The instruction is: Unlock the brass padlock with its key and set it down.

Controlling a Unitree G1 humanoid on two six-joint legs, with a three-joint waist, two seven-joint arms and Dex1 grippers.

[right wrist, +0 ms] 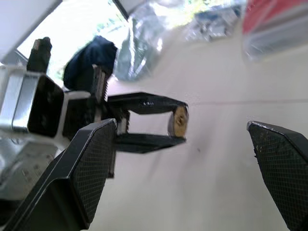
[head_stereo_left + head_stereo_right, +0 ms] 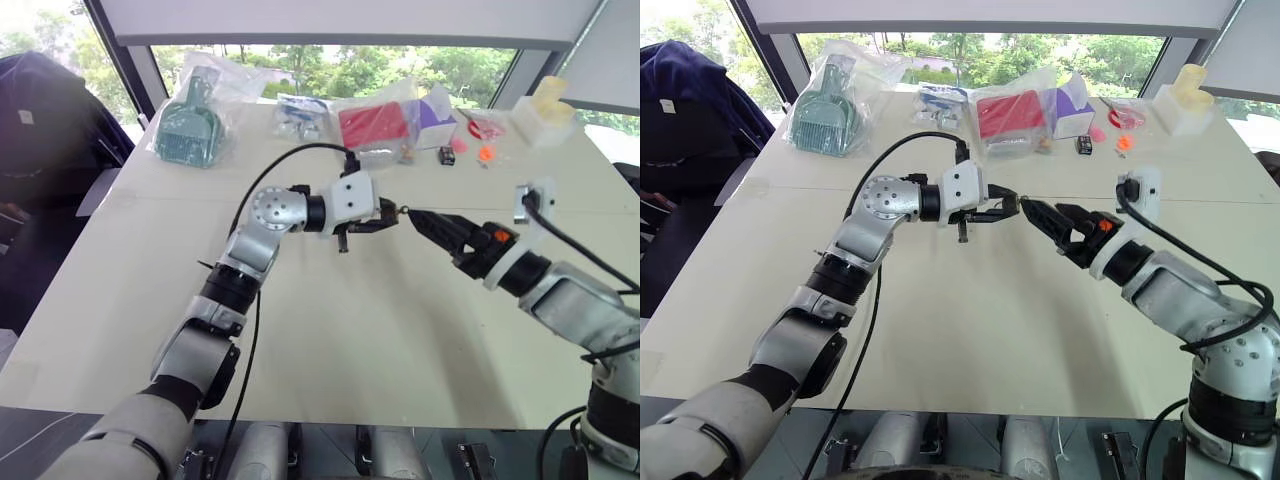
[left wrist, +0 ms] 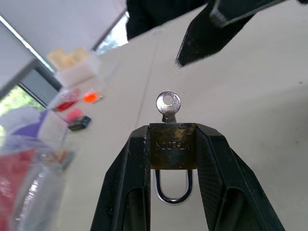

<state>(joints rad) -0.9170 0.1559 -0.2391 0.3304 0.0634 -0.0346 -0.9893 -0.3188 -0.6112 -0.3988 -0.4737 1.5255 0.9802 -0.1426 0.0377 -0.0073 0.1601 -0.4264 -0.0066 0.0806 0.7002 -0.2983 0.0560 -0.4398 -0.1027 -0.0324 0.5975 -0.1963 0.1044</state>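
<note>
Up over the middle of the worktop [image 2: 330, 330], the left tool [image 3: 173, 154] is clamped tight on the brass padlock [image 3: 173, 151], one black finger on each side of the body. Its silvery shackle [image 3: 172, 190] loops back between the fingers, and the key [image 3: 168, 107] sticks out of the lock's far end toward the other arm. Right tool [image 1: 192, 163] is spread wide with nothing in it, tips pointed at the lock and just short of the key. So the padlock's up in the air, off the surface, sitting between the two arms. Further back by the window: a teal thing in a clear bag [image 2: 190, 125], a red item in a bag [image 2: 375, 125], a purple and white box [image 2: 437, 115], some little orange and pink bits [image 2: 485, 153] and a pale yellow piece on a white block [image 2: 545, 115].
</note>
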